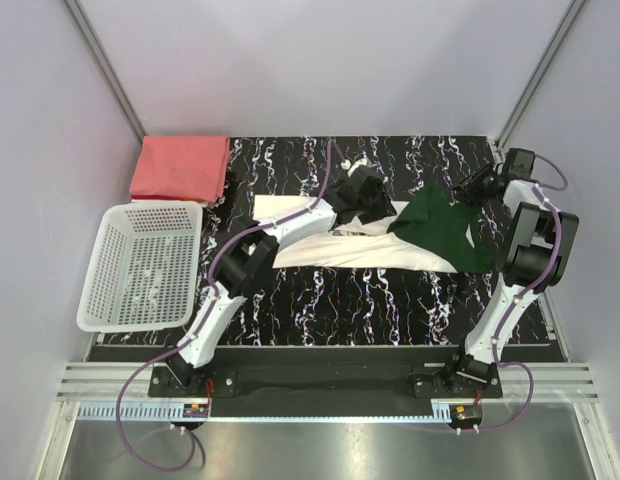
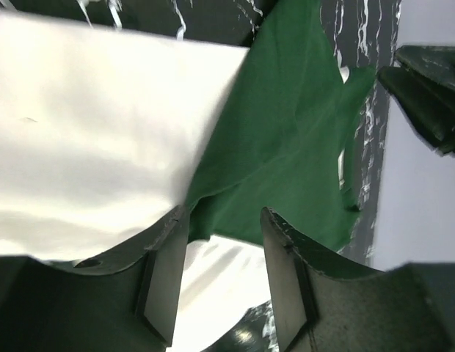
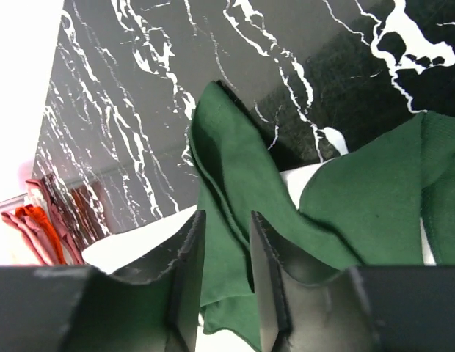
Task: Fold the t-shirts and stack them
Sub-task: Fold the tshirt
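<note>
Your right claw [image 3: 221,282] is partly open above the green cloth, holding nothing. Your left claw [image 2: 224,282] hangs half open over the seam where green meets cream, holding nothing. Any lettering is too small to read. The overhead view shows the folded red shirt [image 1: 180,168] at far left, behind the basket [image 1: 145,265].

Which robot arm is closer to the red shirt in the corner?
Left. The left gripper is over the middle of the mat, to the right of the red shirt. The right gripper is farther right, near the mat's far right corner.
</note>
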You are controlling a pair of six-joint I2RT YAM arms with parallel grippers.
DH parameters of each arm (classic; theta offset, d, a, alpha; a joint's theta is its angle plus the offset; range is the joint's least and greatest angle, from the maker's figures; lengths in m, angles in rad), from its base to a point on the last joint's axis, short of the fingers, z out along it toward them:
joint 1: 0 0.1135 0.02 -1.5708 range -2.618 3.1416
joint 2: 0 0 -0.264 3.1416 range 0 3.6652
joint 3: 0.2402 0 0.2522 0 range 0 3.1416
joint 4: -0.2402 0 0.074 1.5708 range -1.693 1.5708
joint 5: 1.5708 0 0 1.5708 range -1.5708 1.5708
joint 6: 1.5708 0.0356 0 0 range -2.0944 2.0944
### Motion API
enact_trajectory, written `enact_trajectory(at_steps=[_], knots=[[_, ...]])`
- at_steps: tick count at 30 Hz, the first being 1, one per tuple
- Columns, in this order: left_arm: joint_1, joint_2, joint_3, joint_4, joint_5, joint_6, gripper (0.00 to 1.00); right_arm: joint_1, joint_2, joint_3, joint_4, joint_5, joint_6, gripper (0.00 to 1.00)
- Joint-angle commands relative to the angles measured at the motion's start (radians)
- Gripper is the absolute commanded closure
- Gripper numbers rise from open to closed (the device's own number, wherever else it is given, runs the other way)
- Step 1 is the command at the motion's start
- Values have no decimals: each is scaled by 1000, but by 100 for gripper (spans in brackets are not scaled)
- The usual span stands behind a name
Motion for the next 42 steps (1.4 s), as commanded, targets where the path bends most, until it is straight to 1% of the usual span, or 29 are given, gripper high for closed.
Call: enact_trajectory(at_steps=[1,2,4,8,9,11,12,13,16,21,22,27,31,42], knots=[[16,-143,9,-12,54,264,51,8,-56,50,-15,-24,3,61],[18,-143,41,-46,51,285,50,10,-79,45,-37,-18,7,60],[25,-152,48,-74,82,311,49,20,-99,18,-45,-25,18,60],[44,-242,-75,-72,131,330,48,74,-133,-82,-60,16,78,60],[48,-290,-98,-72,146,366,48,86,-135,-100,-60,31,95,60],[70,-336,-156,-88,203,406,47,121,-138,-136,-58,60,98,60],[81,-389,-174,-100,221,437,47,132,-136,-153,-57,80,106,60],[100,-416,-219,-115,263,453,47,137,-135,-162,-55,90,107,60],[131,-522,-312,-137,326,508,45,148,-135,-209,-17,114,138,60],[142,-644,-444,-172,340,600,44,160,-153,-263,29,157,153,59],[147,-652,-478,-174,347,606,44,163,-158,-269,31,162,155,60],[159,-684,-535,-177,327,646,43,172,-208,-321,35,208,169,59],[165,-686,-529,-177,358,647,43,181,-216,-315,37,219,175,59],[173,-697,-537,-177,346,649,43,195,-178,-305,37,240,205,58]])
